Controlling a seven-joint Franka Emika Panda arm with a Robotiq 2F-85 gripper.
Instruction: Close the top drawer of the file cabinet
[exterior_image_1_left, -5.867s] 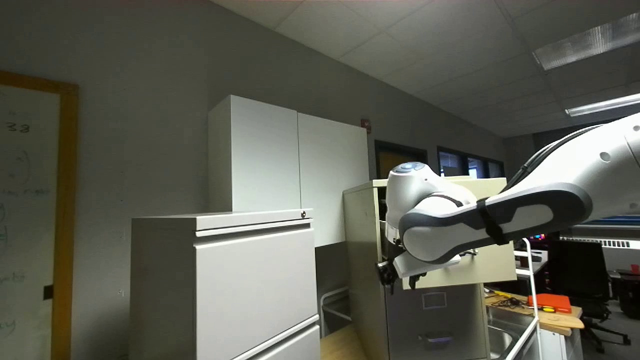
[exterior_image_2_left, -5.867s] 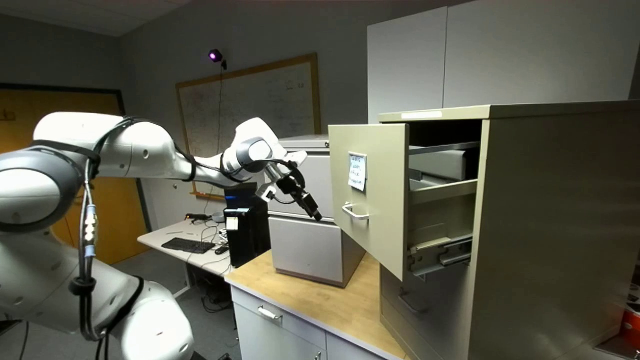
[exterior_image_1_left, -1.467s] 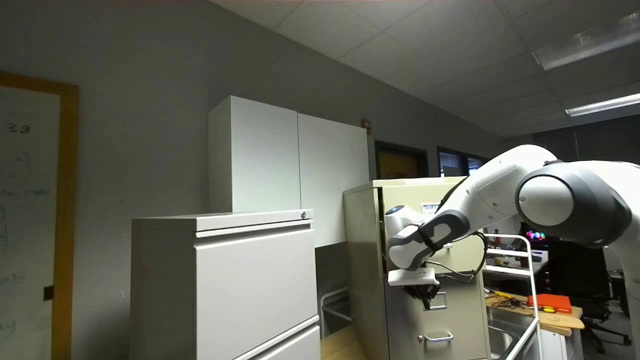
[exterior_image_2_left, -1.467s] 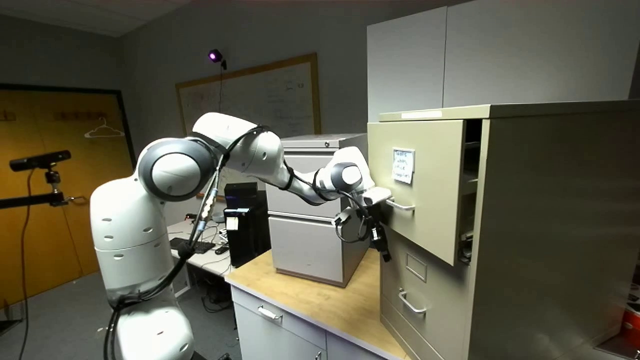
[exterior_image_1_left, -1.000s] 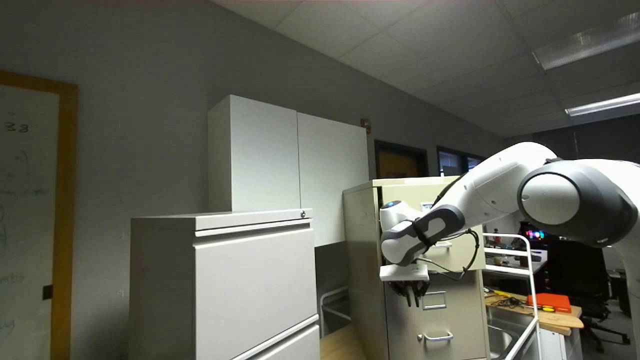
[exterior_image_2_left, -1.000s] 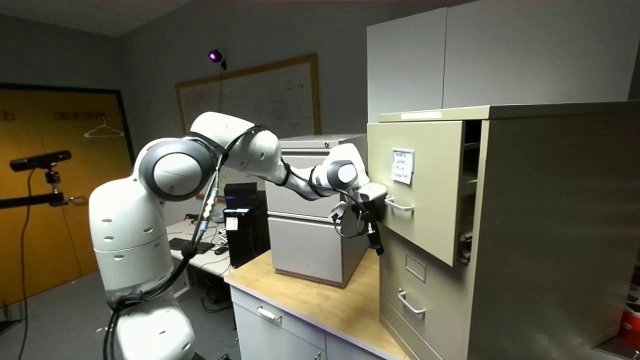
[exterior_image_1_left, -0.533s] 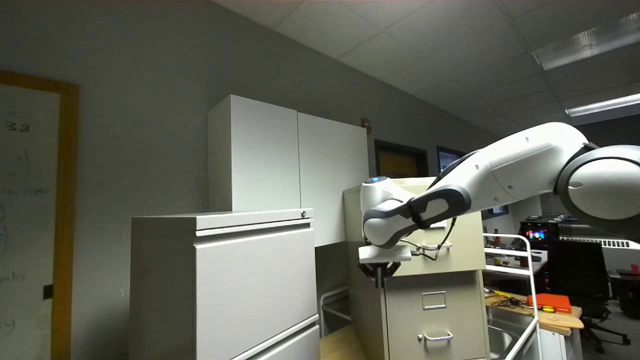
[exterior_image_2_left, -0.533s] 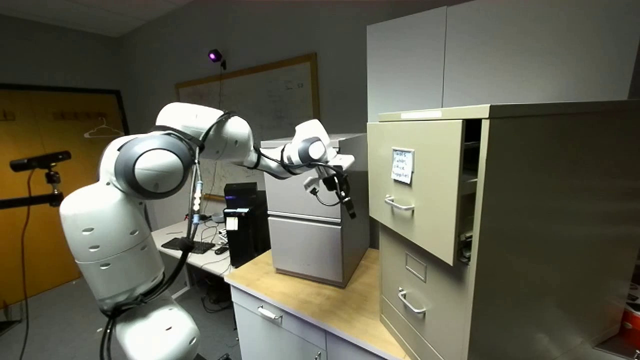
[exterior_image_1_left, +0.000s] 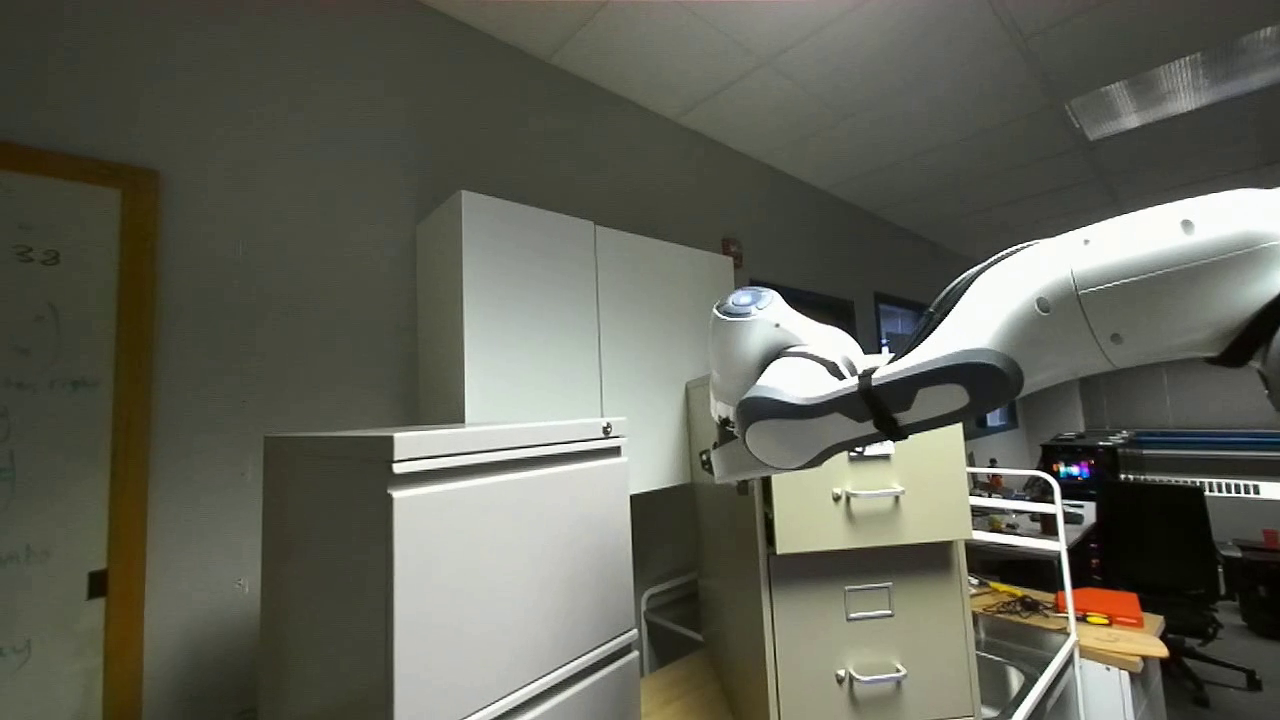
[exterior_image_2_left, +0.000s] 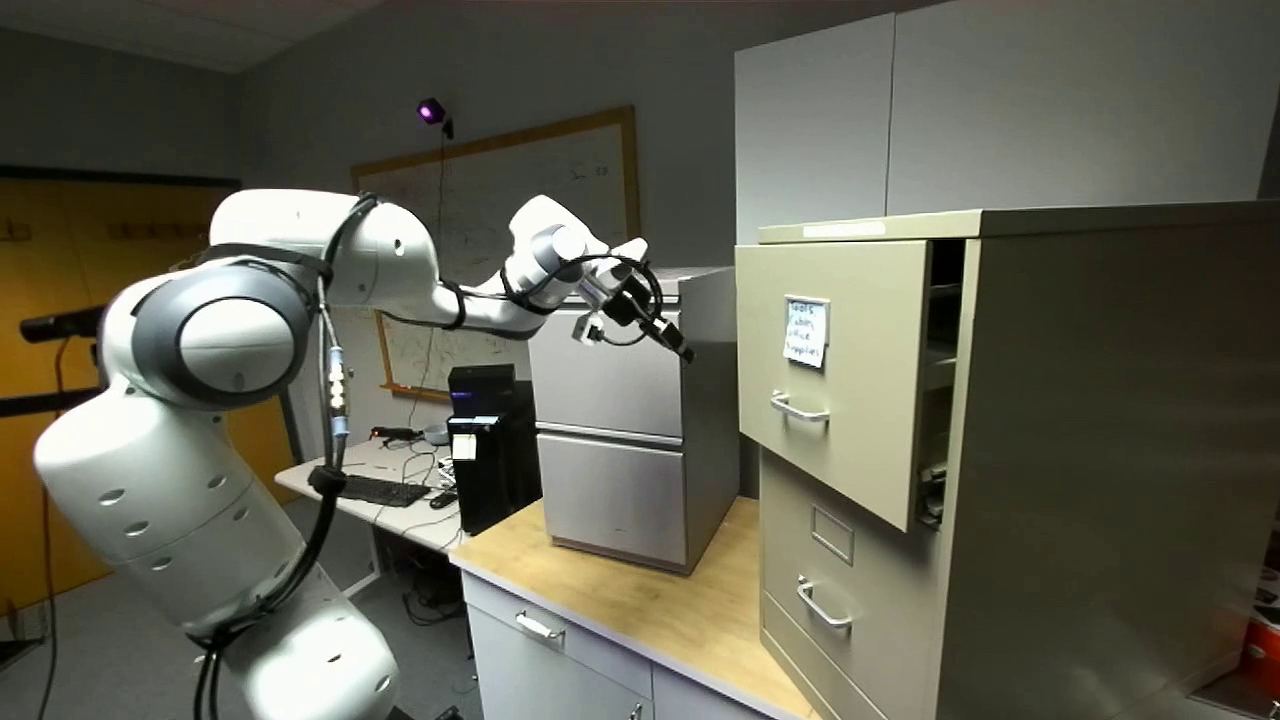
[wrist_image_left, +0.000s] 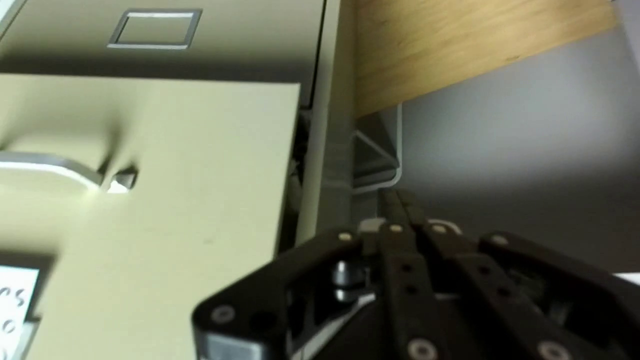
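The tan file cabinet (exterior_image_2_left: 1090, 460) stands upright in both exterior views. Its top drawer (exterior_image_2_left: 850, 430) sticks out a little, with a narrow dark gap between drawer front and cabinet frame. A paper label and a metal handle (exterior_image_2_left: 800, 407) are on that front. In the wrist view the top drawer (wrist_image_left: 210, 200) fills the left side, and the same gap runs along its edge. My gripper (exterior_image_2_left: 686, 354) hangs in the air clear of the drawer front, beside the grey cabinet. Its fingertips (wrist_image_left: 392, 205) meet with nothing between them. The arm mostly hides them in an exterior view.
A pale grey cabinet (exterior_image_2_left: 610, 490) stands on the wooden countertop (exterior_image_2_left: 620, 610), close to the gripper. White cupboards (exterior_image_1_left: 530, 310) hang on the wall. A lower drawer handle (exterior_image_2_left: 823, 607) juts from the file cabinet. A white rack (exterior_image_1_left: 1062, 560) stands beside it.
The top drawer went from far out to slightly out, then stayed there over the last second and a half. My gripper has lifted and drawn back from it, its fingers coming together.
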